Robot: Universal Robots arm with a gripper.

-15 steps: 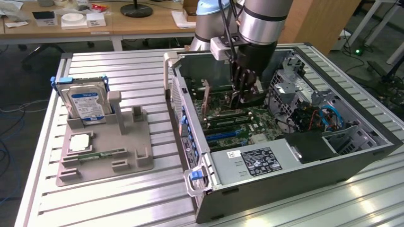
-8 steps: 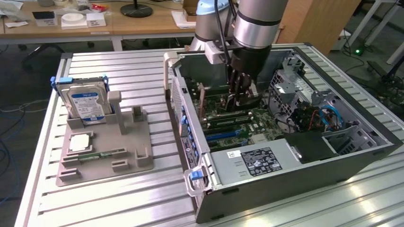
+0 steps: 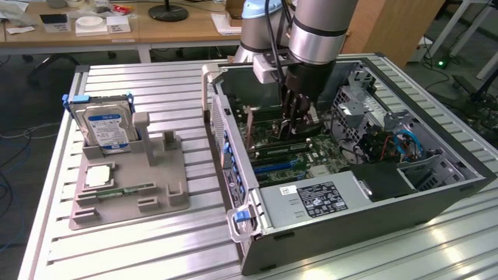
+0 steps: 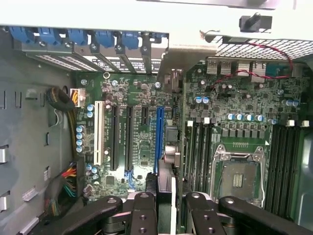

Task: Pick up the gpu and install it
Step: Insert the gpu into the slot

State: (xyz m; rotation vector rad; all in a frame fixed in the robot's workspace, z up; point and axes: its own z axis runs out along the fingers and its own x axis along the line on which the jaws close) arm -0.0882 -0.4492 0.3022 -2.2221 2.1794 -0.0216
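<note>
Tool [image 4: 168, 211] narrow, clamping gpu [image 4: 165, 190] edge-on, near blue expansion slot [image 4: 159, 132]. To do it well: card upright, contacts parallel over slot, push straight and evenly.

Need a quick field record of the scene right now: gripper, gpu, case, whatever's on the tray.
gripper: inside the open PC case, above the motherboard, closed on the gpu
gpu: held edge-on between the fingers, close to the blue slot; cannot tell whether it is seated
tray: on the table, to the exterior view's left of the case
hard drive: upright in the tray
memory stick: standing on its long edge in the tray
</note>
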